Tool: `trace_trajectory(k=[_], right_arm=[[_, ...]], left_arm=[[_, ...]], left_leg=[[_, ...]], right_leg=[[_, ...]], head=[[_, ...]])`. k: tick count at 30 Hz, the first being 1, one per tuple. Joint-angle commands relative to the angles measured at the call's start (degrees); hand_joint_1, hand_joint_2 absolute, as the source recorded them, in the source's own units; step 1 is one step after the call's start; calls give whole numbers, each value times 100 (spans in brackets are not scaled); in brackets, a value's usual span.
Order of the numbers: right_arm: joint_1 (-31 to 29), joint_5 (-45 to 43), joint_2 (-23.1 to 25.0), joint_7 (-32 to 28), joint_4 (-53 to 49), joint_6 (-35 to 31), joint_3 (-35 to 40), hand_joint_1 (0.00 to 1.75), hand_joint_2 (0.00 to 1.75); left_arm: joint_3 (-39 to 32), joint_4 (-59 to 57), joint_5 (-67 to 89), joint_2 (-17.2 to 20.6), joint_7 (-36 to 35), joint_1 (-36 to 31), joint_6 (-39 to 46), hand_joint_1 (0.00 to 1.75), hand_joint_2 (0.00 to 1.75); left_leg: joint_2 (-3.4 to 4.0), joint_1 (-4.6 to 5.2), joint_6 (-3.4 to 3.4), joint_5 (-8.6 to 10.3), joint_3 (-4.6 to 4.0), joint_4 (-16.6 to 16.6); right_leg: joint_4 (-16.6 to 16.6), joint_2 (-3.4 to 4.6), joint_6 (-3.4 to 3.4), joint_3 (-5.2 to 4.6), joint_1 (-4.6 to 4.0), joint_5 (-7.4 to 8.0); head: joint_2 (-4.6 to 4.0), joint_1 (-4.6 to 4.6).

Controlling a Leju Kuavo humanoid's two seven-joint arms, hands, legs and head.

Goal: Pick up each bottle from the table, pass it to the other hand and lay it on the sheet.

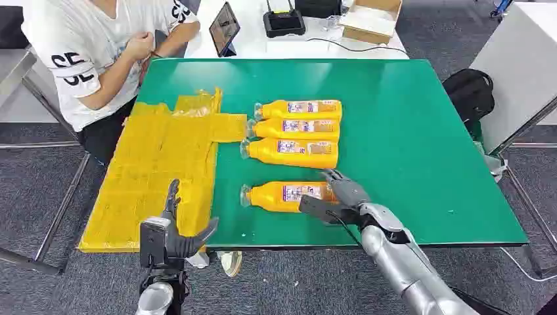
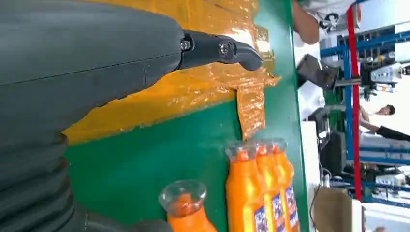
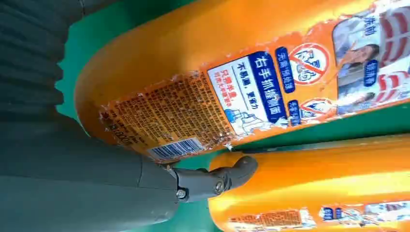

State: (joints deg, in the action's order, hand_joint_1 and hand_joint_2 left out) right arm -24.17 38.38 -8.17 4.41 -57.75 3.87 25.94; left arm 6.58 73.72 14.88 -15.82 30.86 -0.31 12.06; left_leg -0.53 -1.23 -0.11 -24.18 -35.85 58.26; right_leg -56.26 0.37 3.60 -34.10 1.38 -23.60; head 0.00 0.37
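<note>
Four orange bottles lie on their sides on the green table (image 1: 420, 131), caps pointing left. Three lie side by side: (image 1: 299, 109), (image 1: 295, 128), (image 1: 292, 152). The nearest bottle (image 1: 279, 195) lies alone, and my right hand (image 1: 338, 197) straddles its base end, fingers on the far side, thumb on the near side, not closed on it. In the right wrist view a fingertip (image 3: 237, 171) sits in the gap between that bottle (image 3: 232, 63) and its neighbour (image 3: 329, 183). My left hand (image 1: 172, 233) hovers open over the near edge of the yellow sheet (image 1: 157, 164).
A person in a white shirt (image 1: 85, 46) sits at the table's far left corner. Behind the table a white desk holds a tablet (image 1: 224, 27), a black device (image 1: 284, 23) and a cardboard box (image 1: 371, 18). A black backpack (image 1: 469, 92) stands to the right.
</note>
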Motion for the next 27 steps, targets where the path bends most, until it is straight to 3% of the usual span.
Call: trace_trajectory(k=[1, 4, 5, 6, 7, 9, 10, 27], right_arm=[[-440, -219, 121, -247, 699, 20, 378, 0, 175], [-481, -296, 127, -319, 769, 70, 435, 0, 175], [-506, -353, 109, -371, 810, 127, 482, 5, 175], [-512, -395, 89, -400, 830, 167, 502, 24, 175], [-524, -422, 58, -424, 849, 205, 540, 131, 175], [-517, -482, 16, -457, 851, 233, 552, 154, 175], [-510, -548, -47, -469, 826, 288, 621, 175, 175], [-548, -784, -248, -504, 852, 528, 782, 175, 175]], left_arm=[[-134, -432, -88, 165, -12, -255, -77, 0, 175], [-84, -471, -119, 158, -11, -273, -96, 0, 175], [-56, -501, -144, 164, -11, -295, -104, 0, 175], [-40, -522, -156, 166, -11, -308, -110, 0, 175], [-27, -552, -167, 164, -13, -322, -120, 0, 175], [-50, -589, -219, 150, -25, -328, -122, 0, 175], [-42, -619, -268, 161, -32, -335, -147, 0, 175], [17, -736, -267, 241, -6, -466, -186, 0, 175]], left_leg=[[22, 2, 7, -13, 40, -8], [14, 1, 5, -7, 26, -7], [17, 1, 6, -10, 37, -8], [14, 1, 5, -8, 30, -8], [17, 1, 7, -10, 36, -7], [6, 1, 5, -4, 22, -7], [9, 1, 7, -8, 33, -7], [1, 1, 4, -3, 19, -5]], right_leg=[[7, 13, -21, 32, -4, -7], [6, 7, -16, 20, -2, -3], [7, 8, -21, 30, -4, -6], [7, 7, -18, 24, -4, -4], [6, 8, -21, 29, -4, -6], [6, 0, -13, 18, -2, -3], [8, 1, -17, 28, -4, -6], [6, -4, -10, 16, -2, -3]], head=[[0, 2], [0, 2], [0, 2], [0, 0], [0, 0], [0, 0], [0, 2], [0, 2]])
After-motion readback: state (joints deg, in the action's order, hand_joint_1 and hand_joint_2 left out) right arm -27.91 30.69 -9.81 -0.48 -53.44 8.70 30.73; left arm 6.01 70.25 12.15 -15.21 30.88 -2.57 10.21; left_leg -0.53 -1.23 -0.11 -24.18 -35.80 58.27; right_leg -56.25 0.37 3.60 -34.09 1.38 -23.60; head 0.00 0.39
